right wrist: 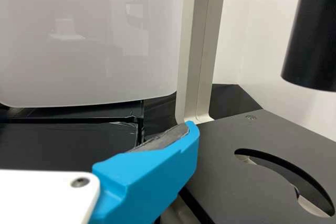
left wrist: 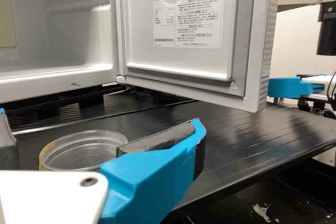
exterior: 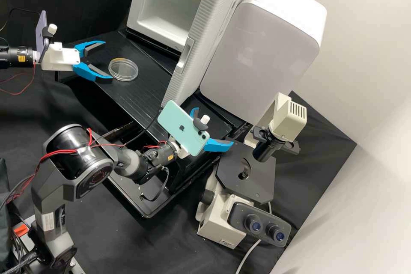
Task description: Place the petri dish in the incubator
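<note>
The clear round petri dish [exterior: 123, 69] lies on the black ribbed platform [exterior: 145, 94] in front of the white incubator [exterior: 265, 47]. The incubator's door [exterior: 205, 30] stands open, showing the white chamber [exterior: 165, 4]. My left gripper [exterior: 106, 61] is open just left of the dish, its two blue fingers level with it. In the left wrist view the dish [left wrist: 81, 149] sits between the open fingers [left wrist: 157, 166], with the chamber [left wrist: 58, 35] and door [left wrist: 184, 24] behind it. My right gripper [exterior: 214, 130] is open and holds nothing, over the edge of the microscope stage [right wrist: 262, 171].
A white microscope [exterior: 244, 209] stands at the front right, its black objective [right wrist: 312, 30] hanging over the stage. The microscope's pale pillar [right wrist: 89, 35] rises close ahead of the right finger [right wrist: 157, 166]. Red and black cables trail along the left arm [exterior: 17, 85].
</note>
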